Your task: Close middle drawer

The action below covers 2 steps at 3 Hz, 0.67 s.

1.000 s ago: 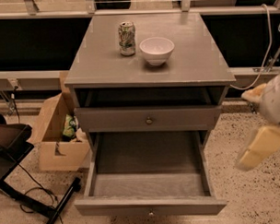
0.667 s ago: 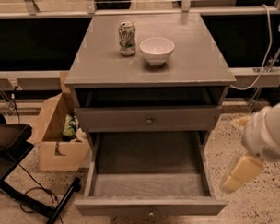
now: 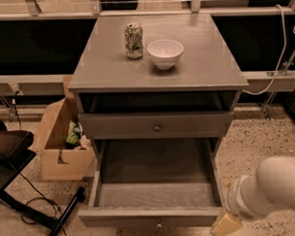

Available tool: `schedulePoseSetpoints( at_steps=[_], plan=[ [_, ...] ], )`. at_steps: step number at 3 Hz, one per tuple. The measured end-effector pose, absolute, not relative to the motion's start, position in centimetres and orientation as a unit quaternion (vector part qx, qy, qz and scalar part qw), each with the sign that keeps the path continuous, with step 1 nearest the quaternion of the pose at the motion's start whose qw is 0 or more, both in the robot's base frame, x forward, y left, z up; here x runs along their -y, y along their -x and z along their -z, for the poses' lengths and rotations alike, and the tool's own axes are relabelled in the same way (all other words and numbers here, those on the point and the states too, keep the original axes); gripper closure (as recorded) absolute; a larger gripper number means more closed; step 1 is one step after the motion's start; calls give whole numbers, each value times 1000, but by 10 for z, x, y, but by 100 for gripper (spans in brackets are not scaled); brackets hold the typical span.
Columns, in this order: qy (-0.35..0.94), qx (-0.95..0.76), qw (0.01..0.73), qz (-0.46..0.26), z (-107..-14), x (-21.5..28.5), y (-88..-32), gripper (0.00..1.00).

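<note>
While the middle drawer gapes, the gripper hangs beside it — speckled floor.

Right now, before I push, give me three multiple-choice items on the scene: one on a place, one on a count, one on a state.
1. Where is the gripper?
A) high at the left
B) low at the right, near the front right corner of the middle drawer
C) top centre

2. How many things stand on the cabinet top?
A) none
B) two
C) four

3. The middle drawer is:
A) pulled far out
B) fully shut
C) lying on the floor

Answers:
1 B: the gripper sits beside that corner.
2 B: only a can and a white bowl stand there.
3 A: its bare inside shows, well forward of the upper drawer.
</note>
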<state>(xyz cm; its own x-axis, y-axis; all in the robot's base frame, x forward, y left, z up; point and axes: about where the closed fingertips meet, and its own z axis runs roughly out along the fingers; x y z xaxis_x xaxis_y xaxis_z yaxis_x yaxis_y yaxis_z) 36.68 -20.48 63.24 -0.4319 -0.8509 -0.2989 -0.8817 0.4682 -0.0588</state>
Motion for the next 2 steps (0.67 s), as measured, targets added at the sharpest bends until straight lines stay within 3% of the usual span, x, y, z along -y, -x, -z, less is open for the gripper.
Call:
schedulePoseSetpoints(
  at_steps=[1,2],
  plan=[
    [494,-854,136,-92,-534,188,-353,49],
    [483,-855,122,-142,-474,163,-341,72]
  ],
)
